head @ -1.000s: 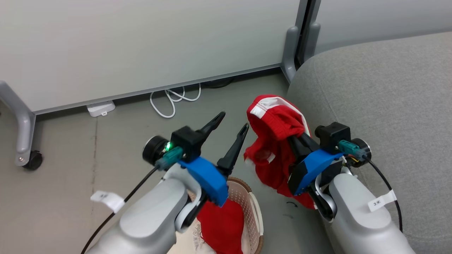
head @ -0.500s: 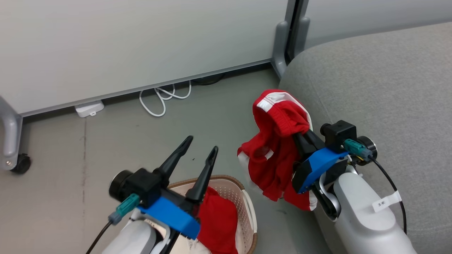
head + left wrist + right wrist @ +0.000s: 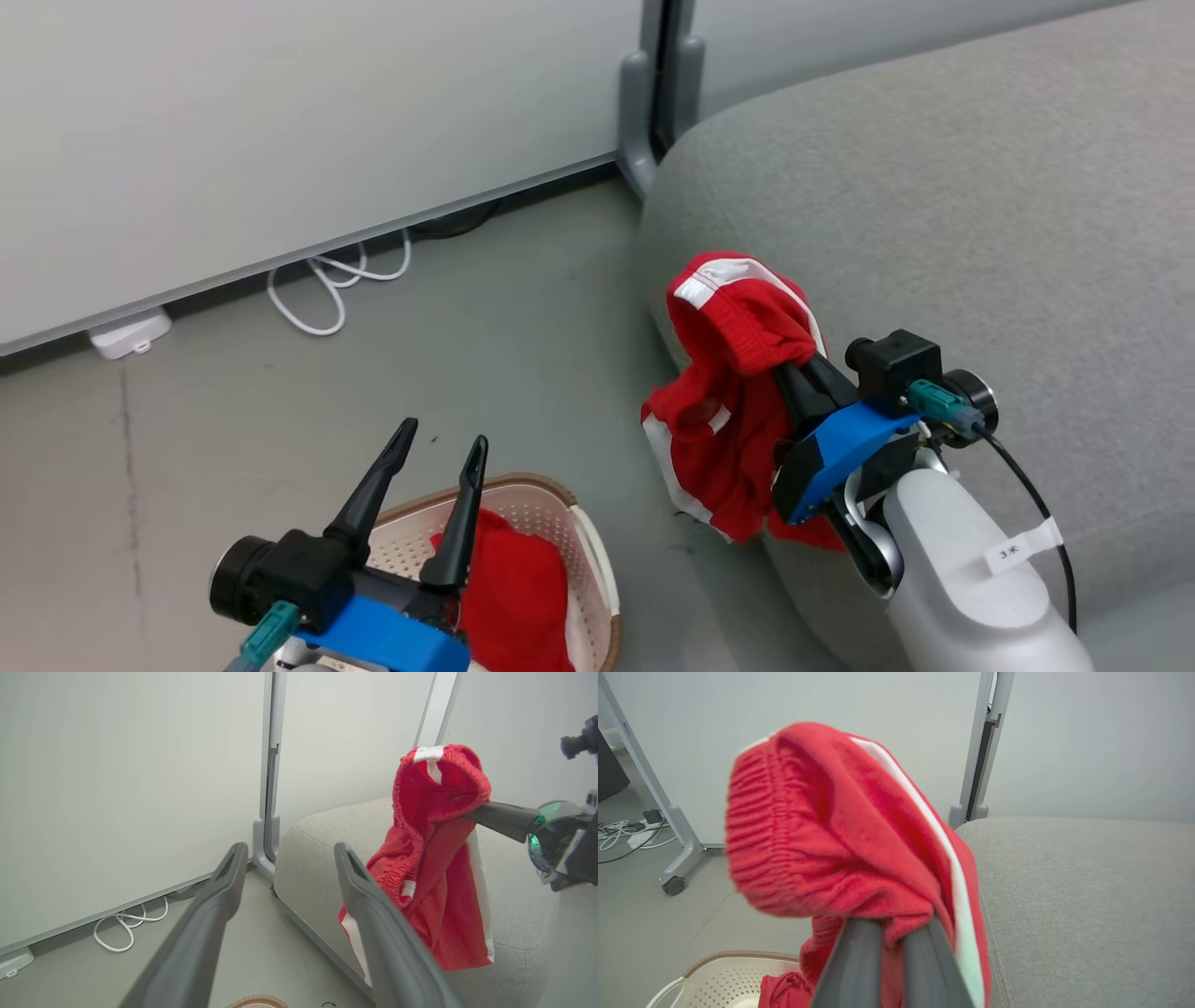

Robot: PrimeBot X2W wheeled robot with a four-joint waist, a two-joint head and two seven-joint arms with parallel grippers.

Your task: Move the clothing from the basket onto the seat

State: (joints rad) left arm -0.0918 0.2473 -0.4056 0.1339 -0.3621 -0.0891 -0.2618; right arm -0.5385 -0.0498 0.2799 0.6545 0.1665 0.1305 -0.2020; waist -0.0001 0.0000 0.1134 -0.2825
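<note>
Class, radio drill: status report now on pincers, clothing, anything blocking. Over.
Right pincer shut on red garment, hanging beside sofa edge. Left pincer open, empty, by basket. Second garment in basket. No obstruction seen.

Open floor (image 3: 504,317) (between basket (image 3: 523,482), seat (image 3: 934,187))

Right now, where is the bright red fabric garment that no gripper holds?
Head view, lower left: the red garment lies in the cream-white perforated plastic basket, just right of the open left gripper.

One red garment (image 3: 724,439) hanging beside seat (image 3: 934,187); other garment (image 3: 513,597) in basket (image 3: 537,513).
</note>
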